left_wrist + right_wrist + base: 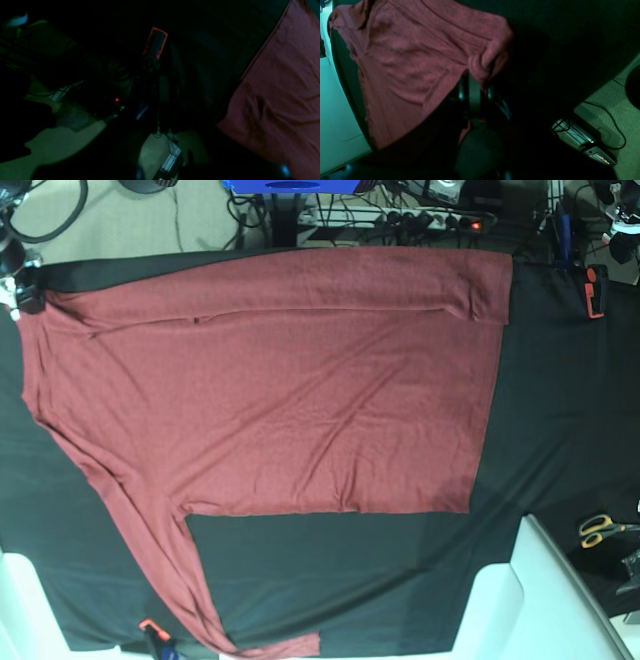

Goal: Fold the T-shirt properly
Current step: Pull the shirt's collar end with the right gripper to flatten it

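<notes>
Overhead, the T-shirt [280, 390] lies spread over most of the table [560, 440], which is covered by a black cloth. Its body is flat, with a band folded over along the far edge. One long sleeve [150, 550] runs from the body's near corner, on the base view's left, down to the near edge of the table. Its cuff lies beside an orange-tipped clamp [147, 624] at that edge.

Up close, the right wrist view shows the right gripper [477, 86] with its jaws closed on a bunched fold of the red fabric. The cloth rises from the jaws in a rumpled knot and fans out across the upper left of that view.

Opposite, the left gripper [593, 292] is near the table's far corner on the base view's right, over bare black cloth and apart from the shirt's edge. The left wrist view is very dark. It shows an orange-rimmed clamp on the black cloth and the shirt [280, 95] off to the right, not touching it. The jaws are closed with nothing in them.

A pair of yellow-handled scissors [603, 528] lies on the black cloth near the base view's right edge. White blocks [545, 600] stand at the near corners.
</notes>
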